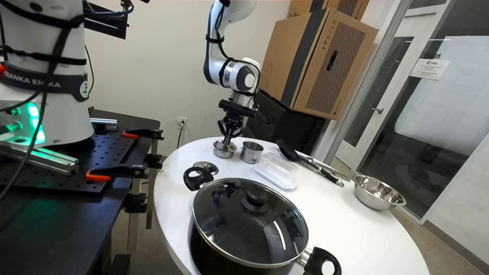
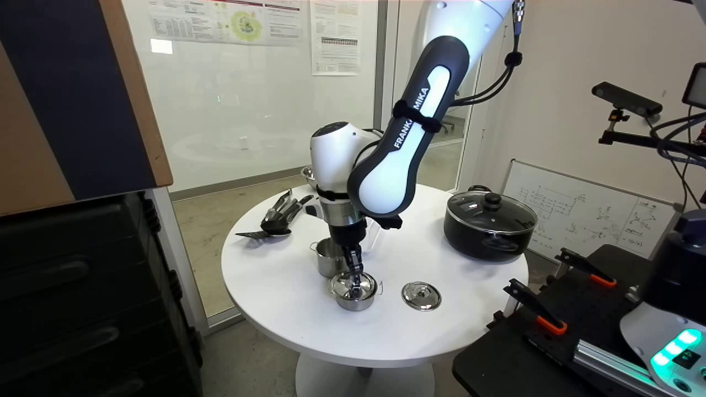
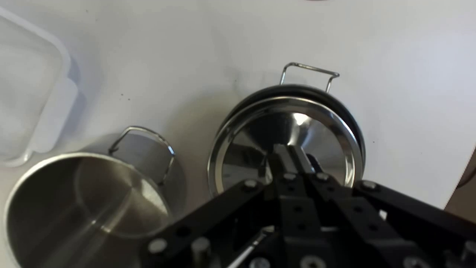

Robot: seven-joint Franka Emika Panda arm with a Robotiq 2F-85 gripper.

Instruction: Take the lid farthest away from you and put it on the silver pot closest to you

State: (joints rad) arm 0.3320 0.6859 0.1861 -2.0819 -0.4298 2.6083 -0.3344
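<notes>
1 loose lid (image 2: 421,296) on tbl. (image 2: 300,314), 2nd lid (image 3: 280,128) clamped in fingers (image 3: 284,158) over 1 short pot (image 2: 353,305), w/ 1 taller pot (image 2: 328,266) beside.

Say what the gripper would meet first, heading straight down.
Most likely the low silver pot, just beneath the lid that the gripper appears to hold. Whether the two already touch is unclear.

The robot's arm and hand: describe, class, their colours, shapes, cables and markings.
The arm is white and black, smooth and rounded, with FRANKA lettering. Black straps bind dark cables to it; the base has green lights. The hand is black, with two slim fingers and silvery screw heads.
</notes>
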